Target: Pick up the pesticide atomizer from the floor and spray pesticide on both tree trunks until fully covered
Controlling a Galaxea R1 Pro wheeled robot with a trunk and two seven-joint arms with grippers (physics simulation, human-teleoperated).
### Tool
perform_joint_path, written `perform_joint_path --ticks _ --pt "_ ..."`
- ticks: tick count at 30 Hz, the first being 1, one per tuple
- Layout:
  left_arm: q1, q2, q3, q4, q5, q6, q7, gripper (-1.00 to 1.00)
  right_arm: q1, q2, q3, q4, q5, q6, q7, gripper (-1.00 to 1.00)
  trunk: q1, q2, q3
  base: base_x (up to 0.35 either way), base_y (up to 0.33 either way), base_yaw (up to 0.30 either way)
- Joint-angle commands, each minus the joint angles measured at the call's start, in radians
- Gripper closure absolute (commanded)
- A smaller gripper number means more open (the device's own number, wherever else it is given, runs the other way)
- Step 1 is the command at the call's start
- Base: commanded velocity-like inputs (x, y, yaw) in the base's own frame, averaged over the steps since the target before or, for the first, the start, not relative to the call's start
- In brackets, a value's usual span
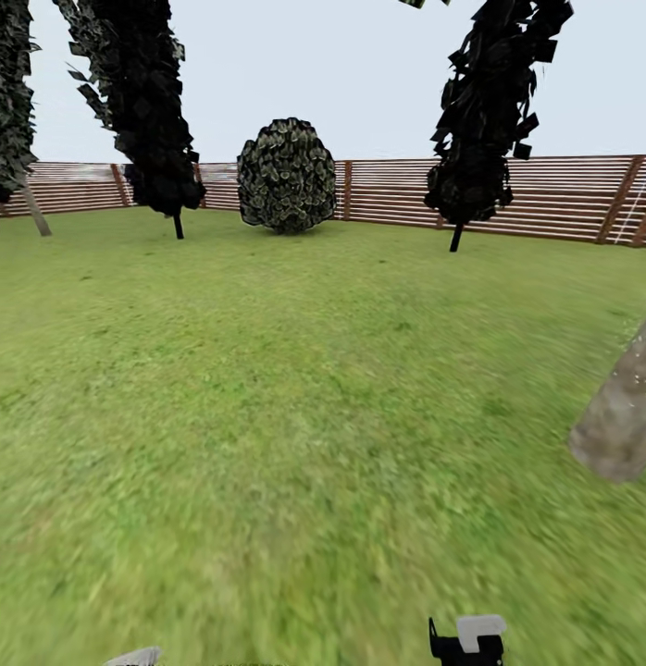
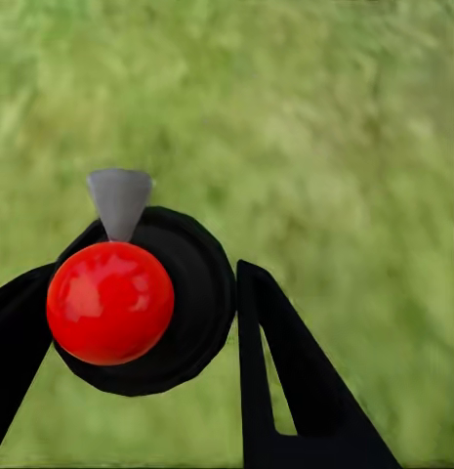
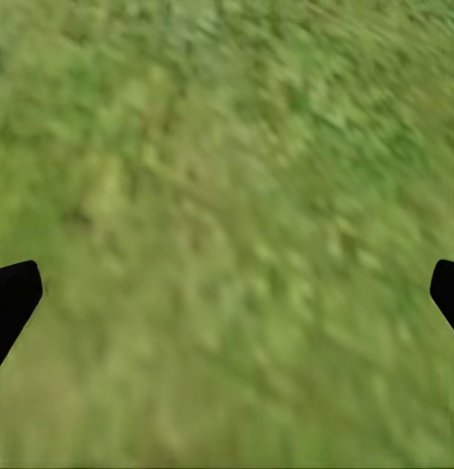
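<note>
Pickup looks done, as far as I can judge. In the left wrist view the left gripper (image 2: 144, 283) has a round black body between its fingers (image 2: 285, 391), with a red ball and a grey wedge-shaped nozzle on top. I read that as the pesticide atomizer (image 2: 192, 293), seen end-on. One finger sits against its side and the other lies right along the opposite edge, so the jaws are pinched in on the bottle rather than spread. Below it there is only blurry grass (image 2: 363, 117), and the bottle is clear of the ground.

In the head view a pale grey tip at the bottom edge is likely that same nozzle, but it is too cropped to be sure.

Spraying has begun but is not finished. One thick mottled tree trunk (image 1: 619, 416) leans in at the right edge of the head view, well apart from both arms. It has a few pale specks near the top, and I take them to be spray. The nozzle is not aimed at the trunk.

Ahead lie open lawn, a slatted wooden fence (image 1: 545, 194), a round bush (image 1: 286, 176) and dark cypress-like trees (image 1: 480, 129); none of these are targets.

The right gripper (image 3: 227, 293) is spread wide, its fingertips (image 3: 12, 298) at opposite edges of its wrist view. It holds nothing and has only grass beneath it.
</note>
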State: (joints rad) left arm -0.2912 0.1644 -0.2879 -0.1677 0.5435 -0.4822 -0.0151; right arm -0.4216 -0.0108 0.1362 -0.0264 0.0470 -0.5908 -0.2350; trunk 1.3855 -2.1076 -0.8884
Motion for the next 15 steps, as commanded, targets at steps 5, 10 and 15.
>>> perform_joint_path --ticks 5,10,15 --pt "-0.001 0.002 -0.04 -0.018 -0.06 0.005 -0.005 1.0 0.0 -0.001 0.007 0.0 0.005 0.0 -0.01 -1.0 0.0 0.0 -0.001 0.0 0.0 0.284" --pt "0.002 -0.002 -0.045 -0.018 -0.123 0.012 0.005 1.0 0.0 -0.001 0.007 0.0 0.005 0.0 -0.01 -1.0 0.0 0.0 -0.001 0.0 0.0 0.284" --pt "0.01 -0.012 -0.035 -0.004 -0.115 0.018 0.015 1.0 0.0 0.0 0.008 0.0 0.005 0.0 -0.01 -1.0 0.0 0.0 -0.001 0.0 0.0 0.284"
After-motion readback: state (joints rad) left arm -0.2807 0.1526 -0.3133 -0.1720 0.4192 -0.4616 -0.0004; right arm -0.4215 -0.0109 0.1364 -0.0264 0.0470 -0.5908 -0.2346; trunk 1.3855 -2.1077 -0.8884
